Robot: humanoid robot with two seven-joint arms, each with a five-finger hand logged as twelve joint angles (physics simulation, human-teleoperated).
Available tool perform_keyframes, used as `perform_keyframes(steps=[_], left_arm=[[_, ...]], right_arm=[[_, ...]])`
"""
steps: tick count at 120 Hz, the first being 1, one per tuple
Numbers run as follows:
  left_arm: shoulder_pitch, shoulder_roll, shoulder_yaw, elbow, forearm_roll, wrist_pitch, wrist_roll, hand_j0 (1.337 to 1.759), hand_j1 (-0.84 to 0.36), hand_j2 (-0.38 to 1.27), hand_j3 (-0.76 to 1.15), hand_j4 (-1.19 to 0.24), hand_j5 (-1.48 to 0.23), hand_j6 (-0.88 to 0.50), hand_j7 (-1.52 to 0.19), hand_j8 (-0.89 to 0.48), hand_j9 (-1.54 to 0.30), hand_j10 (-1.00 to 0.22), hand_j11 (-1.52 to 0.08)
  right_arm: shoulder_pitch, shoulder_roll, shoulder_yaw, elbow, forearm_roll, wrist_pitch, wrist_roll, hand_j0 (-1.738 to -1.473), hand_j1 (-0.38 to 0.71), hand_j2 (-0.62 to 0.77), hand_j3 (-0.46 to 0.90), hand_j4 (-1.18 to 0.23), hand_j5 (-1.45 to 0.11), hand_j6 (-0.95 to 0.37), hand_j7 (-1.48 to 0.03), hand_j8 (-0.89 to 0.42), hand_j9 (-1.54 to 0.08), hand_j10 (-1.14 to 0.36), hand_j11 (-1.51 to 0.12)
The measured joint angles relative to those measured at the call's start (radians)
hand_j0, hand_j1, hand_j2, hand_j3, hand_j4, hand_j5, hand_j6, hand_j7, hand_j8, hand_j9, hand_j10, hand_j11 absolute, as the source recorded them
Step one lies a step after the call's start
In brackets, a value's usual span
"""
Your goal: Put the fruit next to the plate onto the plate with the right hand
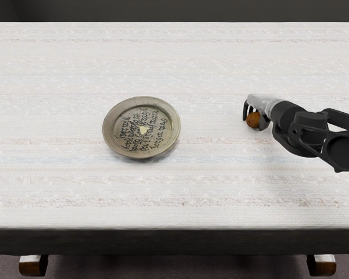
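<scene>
A small round brown-orange fruit (253, 120) lies on the white tablecloth, well to the right of the plate. My right hand (256, 110) comes in from the right edge and sits directly over the fruit, its dark fingers curled down around it. The fruit still appears to rest on the table. The grey-green plate (117, 115), with dark lettering and a pale mark in its centre, sits near the table's middle and holds nothing. The left arm does not show.
The white striped tablecloth (174, 64) covers the whole table. The table's dark front edge (174, 239) runs along the bottom, with wooden feet below it.
</scene>
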Motion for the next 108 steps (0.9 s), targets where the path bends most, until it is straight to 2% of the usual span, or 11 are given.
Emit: perform_keyframes(steps=[44, 59, 108], left_arm=[[-0.001, 0.000, 0.000, 0.000, 0.000, 0.000, 0.000, 1.658, 0.33, 0.00, 0.00, -0.02, -0.03, -0.02, -0.03, -0.02, -0.03, -0.02, -0.03], [0.000, 0.000, 0.000, 0.000, 0.000, 0.000, 0.000, 1.658, 0.33, 0.00, 0.00, -0.02, -0.03, -0.02, -0.03, -0.02, -0.03, -0.02, -0.03], [-0.001, 0.000, 0.000, 0.000, 0.000, 0.000, 0.000, 1.658, 0.33, 0.00, 0.00, -0.02, -0.03, -0.02, -0.03, -0.02, -0.03, -0.02, -0.03]], right_arm=[[0.006, -0.001, 0.008, 0.000, 0.027, 0.000, 0.000, -1.652, 0.28, 0.22, 0.00, -0.68, -0.94, -0.49, -0.91, -0.35, -0.94, -0.32, -0.95], [0.011, -0.001, 0.010, -0.001, 0.030, 0.003, 0.000, -1.653, 0.28, 0.24, 0.00, -0.70, -0.98, -0.49, -0.94, -0.35, -0.98, -0.37, -0.98], [0.079, 0.005, 0.000, 0.003, 0.056, 0.053, -0.008, -1.654, 0.27, 0.23, 0.00, -0.71, -1.02, -0.48, -0.97, -0.34, -1.00, -0.36, -1.00]])
